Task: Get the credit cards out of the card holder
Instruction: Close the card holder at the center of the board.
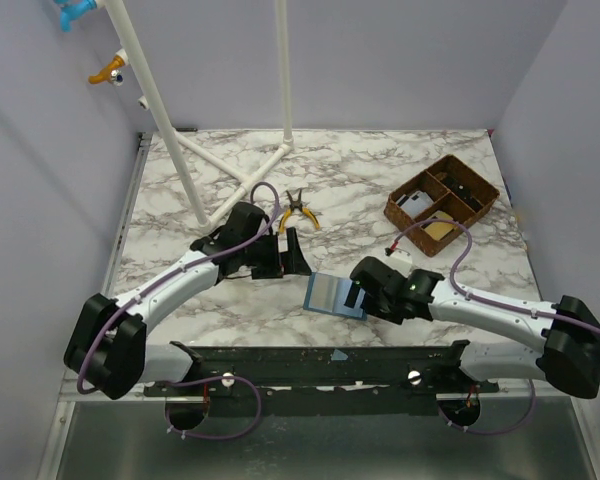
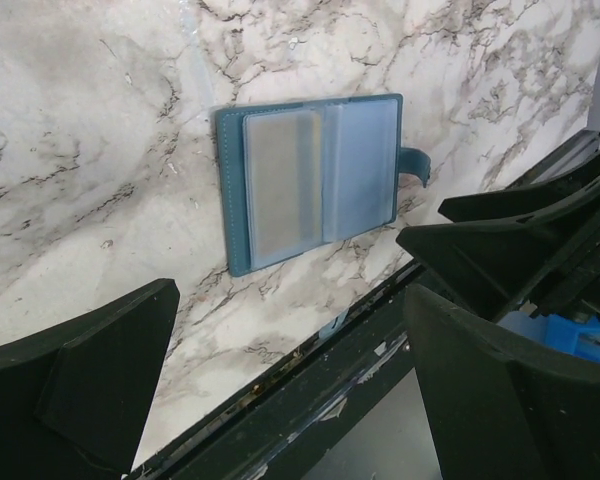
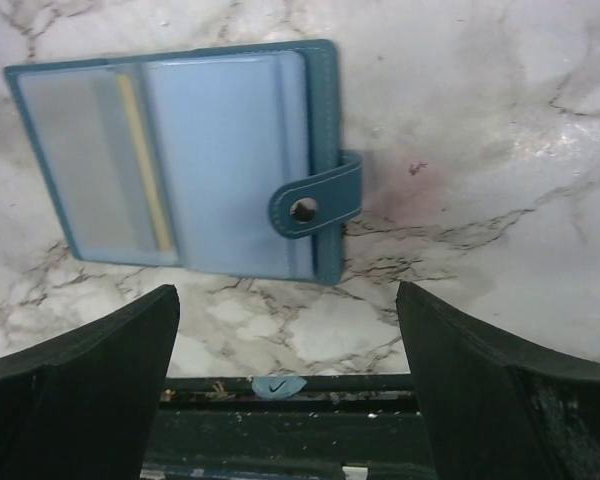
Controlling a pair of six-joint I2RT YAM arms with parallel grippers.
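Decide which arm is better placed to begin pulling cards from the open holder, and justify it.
Right, likely. The right gripper, open, sits at the edge of the card holder, pockets straight ahead; the left gripper, also open, hangs farther off.

Card holder (image 1: 327, 293) — right edge lay hidden beneath the right gripper (image 1: 358, 296) from above; tray (image 1: 474, 174) contents were too small to identify.

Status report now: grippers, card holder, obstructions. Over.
Left gripper and right gripper open, empty. Flat blue card holder lies open on marble table, cards in clear sleeves. Yellow-handled pliers, brown compartment tray far off.
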